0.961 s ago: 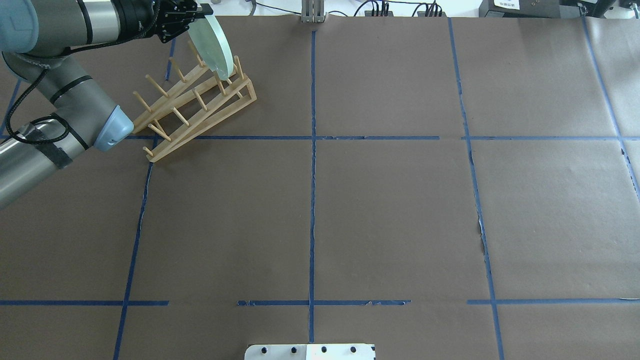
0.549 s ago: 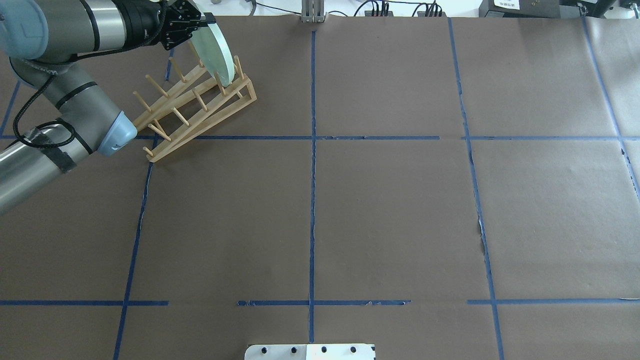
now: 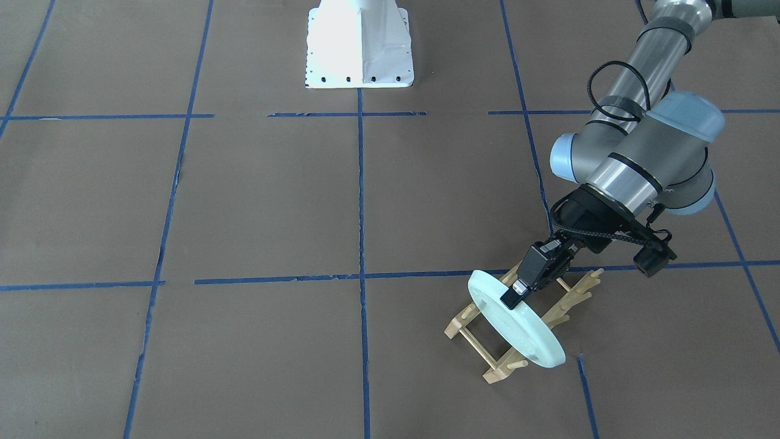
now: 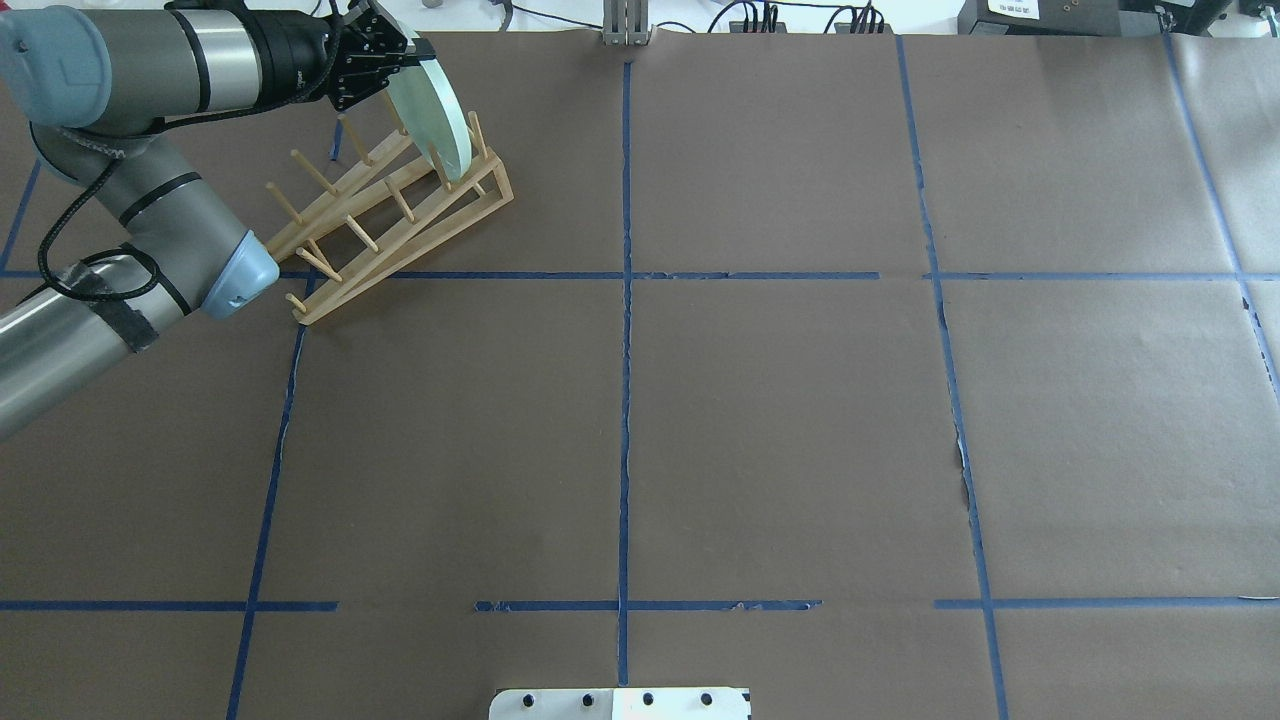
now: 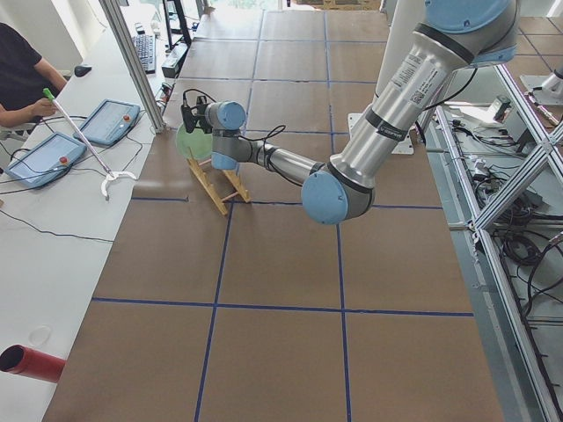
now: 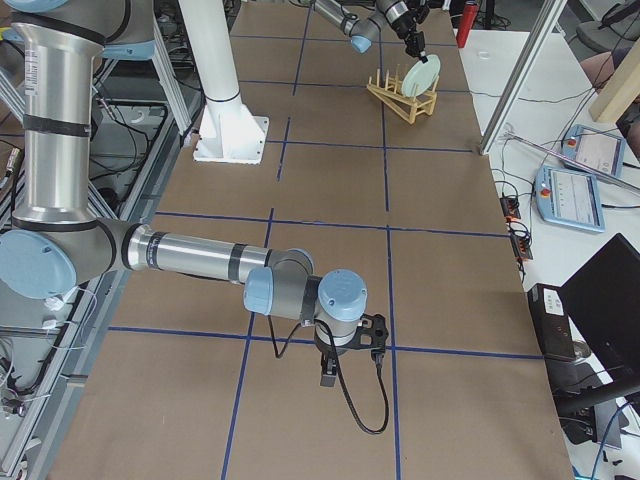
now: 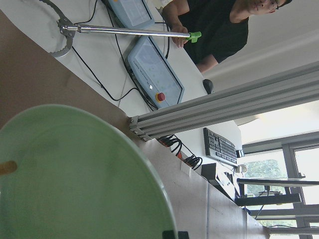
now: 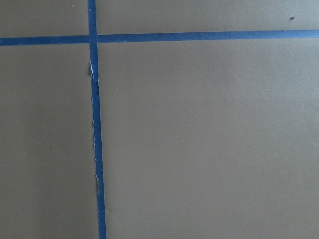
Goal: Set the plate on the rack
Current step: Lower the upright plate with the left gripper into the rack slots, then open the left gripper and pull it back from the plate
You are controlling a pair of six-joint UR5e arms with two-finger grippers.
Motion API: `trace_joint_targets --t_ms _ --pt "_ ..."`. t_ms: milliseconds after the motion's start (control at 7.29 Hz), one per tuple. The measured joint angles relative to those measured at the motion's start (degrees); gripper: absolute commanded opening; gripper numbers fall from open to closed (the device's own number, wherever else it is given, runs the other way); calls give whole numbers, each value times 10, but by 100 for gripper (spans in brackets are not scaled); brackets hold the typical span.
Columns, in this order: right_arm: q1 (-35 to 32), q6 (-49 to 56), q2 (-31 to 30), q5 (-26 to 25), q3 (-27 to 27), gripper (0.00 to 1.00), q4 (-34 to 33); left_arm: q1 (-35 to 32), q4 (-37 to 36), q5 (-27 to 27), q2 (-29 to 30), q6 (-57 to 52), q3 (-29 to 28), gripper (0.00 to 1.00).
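Gripping plate [image 3: 521, 332] at rack [image 4: 345, 283], left tool [image 3: 510, 300]

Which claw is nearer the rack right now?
Left. The left claw grips the plate by its rim directly above the rack; the right claw hangs over the table toward the opposite end.

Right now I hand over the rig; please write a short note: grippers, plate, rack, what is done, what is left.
Left gripper: shut on the rim of the plate.
Right gripper: over the table, away from the job; open or shut cannot be told.
Plate: on edge between pegs at one end of the rack.
Done: plate brought into a slot.
Left: confirm it sits, open the gripper, withdraw.
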State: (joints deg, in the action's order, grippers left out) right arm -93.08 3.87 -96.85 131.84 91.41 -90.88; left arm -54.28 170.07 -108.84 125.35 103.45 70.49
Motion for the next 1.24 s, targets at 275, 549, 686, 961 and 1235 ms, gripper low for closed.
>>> trace_joint_targets --t_ms 275,549,686,961,1235 --pt "0 0 0 0 0 100 0 1 0 1 1 0 -1 100" --pt "0 0 0 0 0 100 0 0 -4 1 2 -1 4 100" --pt "0 0 0 0 0 100 0 -4 -10 -1 -5 -8 11 100" --pt "0 0 0 0 0 100 0 -18 -73 -28 -47 -93 45 100" --pt "0 0 0 0 0 100 0 -55 -134 -98 -112 -206 73 100"
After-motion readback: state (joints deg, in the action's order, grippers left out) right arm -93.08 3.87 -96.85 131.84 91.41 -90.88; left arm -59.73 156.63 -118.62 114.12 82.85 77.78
